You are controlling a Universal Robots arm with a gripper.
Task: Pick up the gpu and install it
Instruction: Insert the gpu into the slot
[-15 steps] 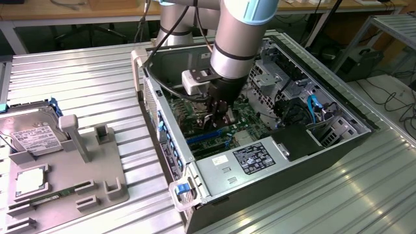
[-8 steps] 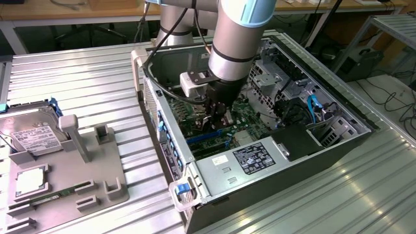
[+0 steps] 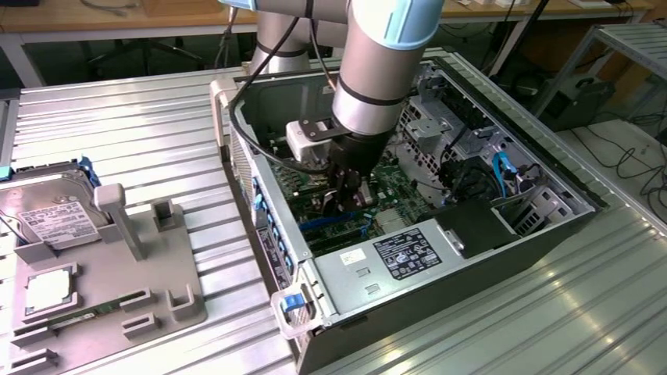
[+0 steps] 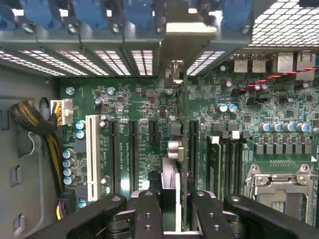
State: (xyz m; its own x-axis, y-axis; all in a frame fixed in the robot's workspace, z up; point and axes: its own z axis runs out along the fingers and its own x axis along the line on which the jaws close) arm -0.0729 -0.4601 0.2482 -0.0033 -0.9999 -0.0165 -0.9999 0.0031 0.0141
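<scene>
The gpu shows edge-on in the wrist view as a thin dark card standing on its long edge over the green motherboard. Its pale metal bracket reaches the slotted rear wall of the case. My gripper is shut on the card, with a black finger on each side of it. The card lines up between the black expansion slots and the memory slots; whether it sits in a slot I cannot tell. In the exterior view my gripper reaches down inside the open computer case.
A white slot, a yellow-black cable bundle and the processor socket surround the card. The power supply and blue cables crowd the case. A grey fixture holds a hard drive on the exterior view's left.
</scene>
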